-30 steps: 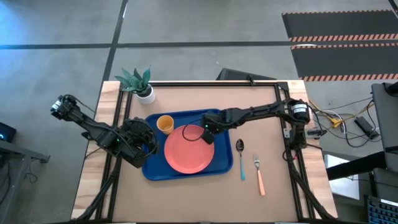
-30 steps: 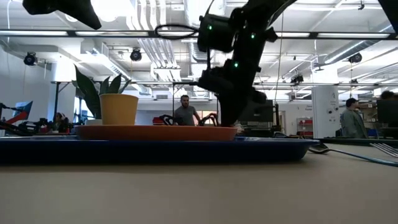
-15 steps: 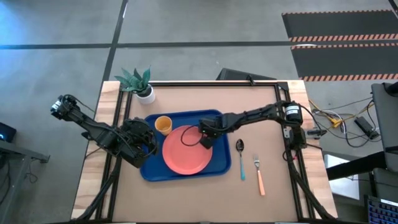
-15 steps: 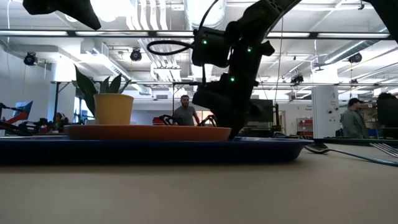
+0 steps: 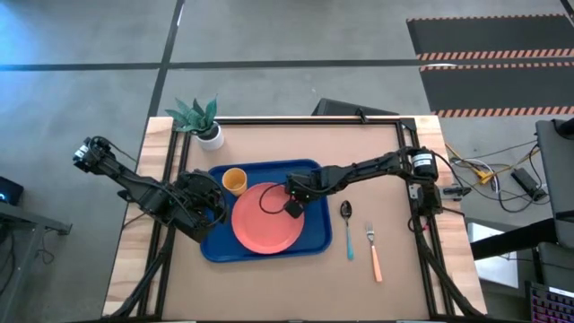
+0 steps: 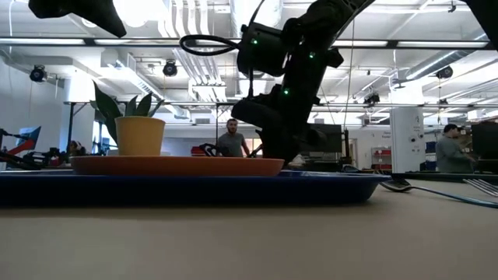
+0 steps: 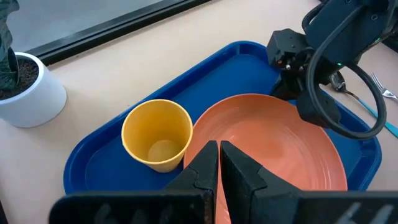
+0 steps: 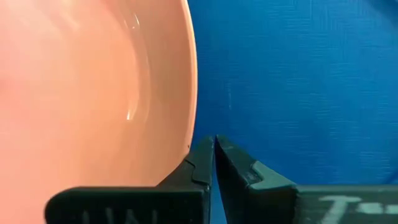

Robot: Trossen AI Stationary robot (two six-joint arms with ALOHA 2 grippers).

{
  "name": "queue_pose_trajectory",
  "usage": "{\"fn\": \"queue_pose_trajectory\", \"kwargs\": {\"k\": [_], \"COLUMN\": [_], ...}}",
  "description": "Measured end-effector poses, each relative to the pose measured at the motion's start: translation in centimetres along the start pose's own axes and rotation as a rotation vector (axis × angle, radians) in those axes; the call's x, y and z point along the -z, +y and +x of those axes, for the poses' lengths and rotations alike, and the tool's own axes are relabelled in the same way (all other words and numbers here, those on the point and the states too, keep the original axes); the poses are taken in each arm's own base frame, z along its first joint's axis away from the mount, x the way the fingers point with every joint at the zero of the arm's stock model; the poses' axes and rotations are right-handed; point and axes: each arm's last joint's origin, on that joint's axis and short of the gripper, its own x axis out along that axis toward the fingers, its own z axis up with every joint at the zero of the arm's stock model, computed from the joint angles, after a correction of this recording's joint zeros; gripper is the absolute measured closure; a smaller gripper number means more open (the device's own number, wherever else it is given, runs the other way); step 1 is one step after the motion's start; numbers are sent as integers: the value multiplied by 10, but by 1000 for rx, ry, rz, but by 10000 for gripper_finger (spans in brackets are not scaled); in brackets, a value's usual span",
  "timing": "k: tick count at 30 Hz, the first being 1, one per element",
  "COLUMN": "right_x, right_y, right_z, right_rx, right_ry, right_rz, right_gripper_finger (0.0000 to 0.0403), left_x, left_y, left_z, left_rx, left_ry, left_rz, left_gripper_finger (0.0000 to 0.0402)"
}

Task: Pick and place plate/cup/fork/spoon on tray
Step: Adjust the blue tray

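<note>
The coral-pink plate [image 5: 267,218] lies flat on the blue tray [image 5: 314,242], and the orange-yellow cup [image 5: 234,181] stands upright on the tray's far left part. My right gripper [image 5: 292,210] is shut, its tips down at the plate's right rim. My left gripper [image 5: 213,208] is shut and hangs above the tray's left edge; in the left wrist view its tips [image 7: 219,152] stand over the plate and cup without touching them. The blue-handled spoon [image 5: 347,229] and the orange-handled fork [image 5: 372,251] lie on the table right of the tray. My right gripper meets the plate's right rim [image 8: 190,134] with the outer side of one shut finger [image 8: 202,158]. The fingers slant steeply down from the table's right. The plate stays flat on the tray. Whether the tips also touch the tray floor [image 8: 280,93] I cannot tell.
A white pot with a green plant [image 5: 204,121] stands at the table's far left corner. Bare table lies near the front edge and at the far right. People show in the room beyond the table in the low view.
My right gripper has gone down and toward the table's left edge, staying shut. The plate has slid a little to the left ahead of it, and the tray with the cup has shifted slightly left as well.
</note>
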Motion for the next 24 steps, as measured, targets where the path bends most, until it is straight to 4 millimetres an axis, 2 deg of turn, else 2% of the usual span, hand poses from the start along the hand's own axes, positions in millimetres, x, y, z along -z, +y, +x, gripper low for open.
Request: {"fn": "queue_pose_trajectory", "kwargs": {"k": [5, 14, 24], "right_x": [2, -1, 0], "right_y": [-2, -30, -39], "right_z": [0, 3, 6], "right_rx": [22, 143, 169], "right_ry": [21, 78, 98], "right_rz": [-46, -75, -87], "right_gripper_finger": [395, 395, 395], "left_x": [0, 0, 0], "left_y": [0, 0, 0], "left_z": [0, 0, 0], "left_rx": [0, 0, 1], "left_ry": [0, 1, 1], "left_rz": [0, 0, -1], "left_gripper_finger": [402, 402, 402]}}
